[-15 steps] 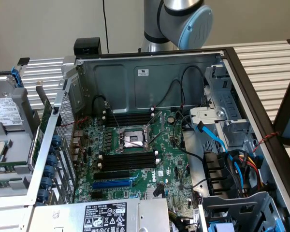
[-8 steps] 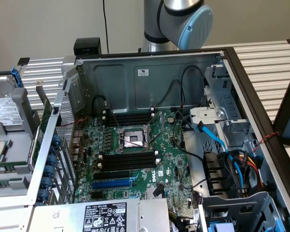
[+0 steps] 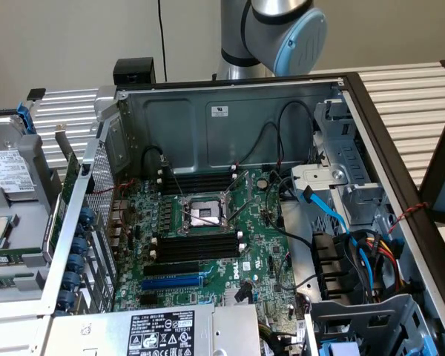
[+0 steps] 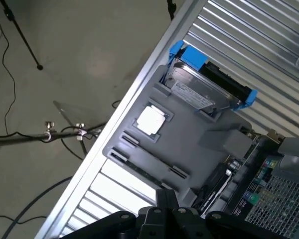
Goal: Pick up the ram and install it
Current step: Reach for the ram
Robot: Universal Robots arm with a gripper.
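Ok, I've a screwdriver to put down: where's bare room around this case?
Bare: the slatted table on the exterior view's right of the case. Crowded: the gray tray with the hard drive on that view's left; cables inside.

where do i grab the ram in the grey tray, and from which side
Likely mid-length on the ram, coming from above the grey tray, jaws across its flat faces: it seems to stand on edge in a narrow groove, leaving only the top edge free.
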